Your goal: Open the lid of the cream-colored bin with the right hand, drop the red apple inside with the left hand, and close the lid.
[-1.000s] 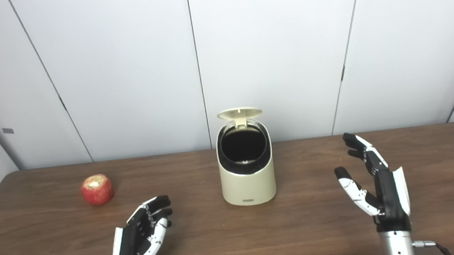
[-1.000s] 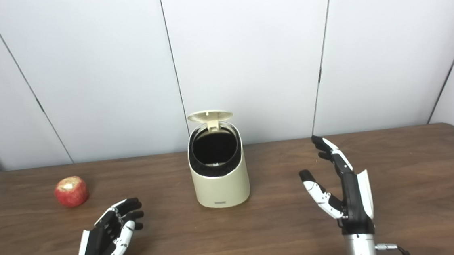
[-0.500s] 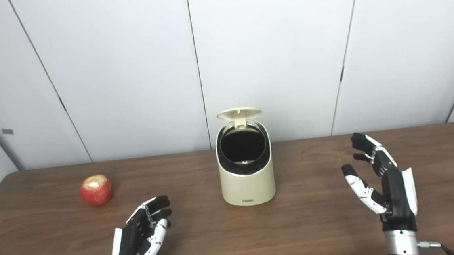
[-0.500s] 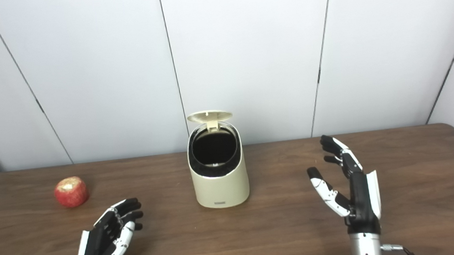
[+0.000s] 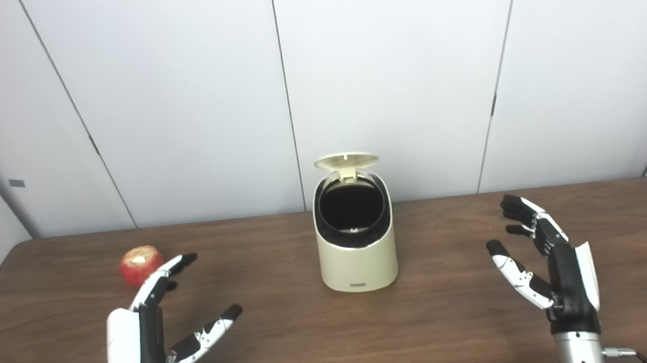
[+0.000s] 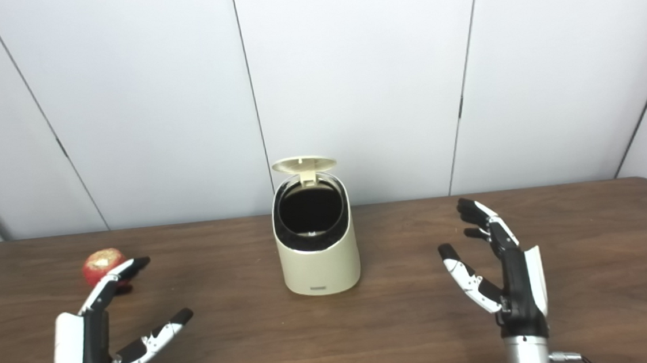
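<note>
The cream-colored bin point(image 5: 357, 259) stands mid-table with its lid point(image 5: 346, 160) flipped up and back, showing a dark inside. A red apple point(image 5: 139, 264) lies on the table to the left. My left hand point(image 5: 150, 328) is open, fingers stretched toward the apple and thumb spread to the right; its fingertips overlap the apple's right edge in both views, and contact cannot be told. My right hand point(image 5: 550, 267) is open and upright to the right of the bin, well apart from it, holding nothing.
The brown wooden table point(image 5: 439, 334) runs the full width, its far edge against white wall panels point(image 5: 396, 72). Bare wood lies between the bin and each hand.
My left hand has opened from a loose curl, turned over and reached left toward the apple. The right hand has drifted slightly right and back. The whole view shifted a little.
</note>
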`<state>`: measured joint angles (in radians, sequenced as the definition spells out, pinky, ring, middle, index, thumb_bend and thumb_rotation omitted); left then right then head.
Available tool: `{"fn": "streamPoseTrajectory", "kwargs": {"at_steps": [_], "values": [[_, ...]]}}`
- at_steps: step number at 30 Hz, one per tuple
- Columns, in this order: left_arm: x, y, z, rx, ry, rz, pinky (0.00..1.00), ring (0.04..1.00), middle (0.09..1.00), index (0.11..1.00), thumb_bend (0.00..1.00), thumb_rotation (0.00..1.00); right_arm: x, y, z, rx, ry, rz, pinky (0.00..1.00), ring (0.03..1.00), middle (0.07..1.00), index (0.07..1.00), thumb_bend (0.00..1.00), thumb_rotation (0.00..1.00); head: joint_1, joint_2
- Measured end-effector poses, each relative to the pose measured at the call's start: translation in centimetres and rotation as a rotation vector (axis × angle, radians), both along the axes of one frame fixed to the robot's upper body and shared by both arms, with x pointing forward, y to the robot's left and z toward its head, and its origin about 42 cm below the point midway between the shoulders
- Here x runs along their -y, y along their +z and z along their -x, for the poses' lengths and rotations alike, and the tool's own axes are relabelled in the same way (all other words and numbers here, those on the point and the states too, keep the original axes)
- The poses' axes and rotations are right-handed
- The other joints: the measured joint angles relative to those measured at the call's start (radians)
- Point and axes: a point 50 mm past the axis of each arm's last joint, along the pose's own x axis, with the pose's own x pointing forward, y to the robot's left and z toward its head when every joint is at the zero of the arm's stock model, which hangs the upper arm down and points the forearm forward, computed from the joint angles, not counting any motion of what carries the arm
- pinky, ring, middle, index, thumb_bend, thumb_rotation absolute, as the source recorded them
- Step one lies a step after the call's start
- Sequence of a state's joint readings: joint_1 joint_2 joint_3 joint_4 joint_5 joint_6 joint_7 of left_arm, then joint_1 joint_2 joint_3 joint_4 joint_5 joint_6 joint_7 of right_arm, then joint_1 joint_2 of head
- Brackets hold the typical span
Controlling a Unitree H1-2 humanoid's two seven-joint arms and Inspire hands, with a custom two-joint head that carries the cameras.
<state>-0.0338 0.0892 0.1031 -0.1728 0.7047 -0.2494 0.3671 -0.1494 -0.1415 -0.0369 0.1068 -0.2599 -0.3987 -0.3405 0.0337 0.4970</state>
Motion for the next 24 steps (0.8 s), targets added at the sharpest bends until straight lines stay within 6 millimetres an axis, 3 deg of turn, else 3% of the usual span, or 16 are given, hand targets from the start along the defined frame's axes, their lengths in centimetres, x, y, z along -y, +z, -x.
{"fn": "streamPoseTrajectory", "kwargs": {"at_steps": [4,7,13,18,20,21,22,24], "values": [[-1.2,2.0,-1.0,0.027,0.128,-0.008,0.82,0.892,0.925,0.970,0.94,0.37,0.1,0.0,0.0,-0.003,0.000,-0.006,0.65,0.766,0.773,0.778,0.23,0.22,0.043,-0.006],[-2.6,3.3,-1.9,0.006,0.224,0.038,0.89,0.983,0.991,0.997,0.96,0.41,0.3,-0.1,-0.1,-0.004,-0.005,-0.008,0.69,0.779,0.784,0.784,0.24,0.24,0.060,-0.008],[-3.6,3.4,-3.0,-0.142,0.289,0.143,0.80,1.000,1.000,1.000,0.99,0.39,0.9,-0.3,-0.3,-0.013,-0.014,-0.031,0.72,0.791,0.795,0.790,0.24,0.23,0.141,-0.003],[-3.6,3.6,-3.6,-0.166,0.332,0.164,0.74,0.976,1.000,1.000,0.99,0.38,1.7,-0.3,-0.3,-0.017,-0.014,-0.046,0.75,0.809,0.811,0.802,0.21,0.05,0.199,-0.003],[-3.5,3.5,-4.1,-0.176,0.343,0.169,0.74,0.979,1.000,1.000,0.99,0.39,2.3,-0.3,-0.3,-0.023,-0.012,-0.053,0.74,0.800,0.807,0.796,0.20,0.08,0.212,-0.003],[-3.4,3.4,-4.3,-0.187,0.347,0.173,0.74,0.977,1.000,1.000,1.00,0.40,2.6,-0.3,-0.3,-0.025,-0.010,-0.051,0.72,0.789,0.798,0.789,0.20,0.16,0.221,-0.002],[-3.3,3.3,-4.6,-0.195,0.347,0.176,0.75,0.983,1.000,1.000,0.99,0.38,2.9,-0.2,-0.2,-0.027,-0.007,-0.045,0.69,0.770,0.784,0.775,0.21,0.32,0.245,-0.002],[-3.1,3.0,-5.1,-0.221,0.349,0.180,0.78,0.992,1.000,1.000,0.99,0.38,3.6,-0.2,-0.1,-0.031,-0.011,-0.036,0.65,0.749,0.770,0.760,0.24,0.47,0.278,-0.002]]}}
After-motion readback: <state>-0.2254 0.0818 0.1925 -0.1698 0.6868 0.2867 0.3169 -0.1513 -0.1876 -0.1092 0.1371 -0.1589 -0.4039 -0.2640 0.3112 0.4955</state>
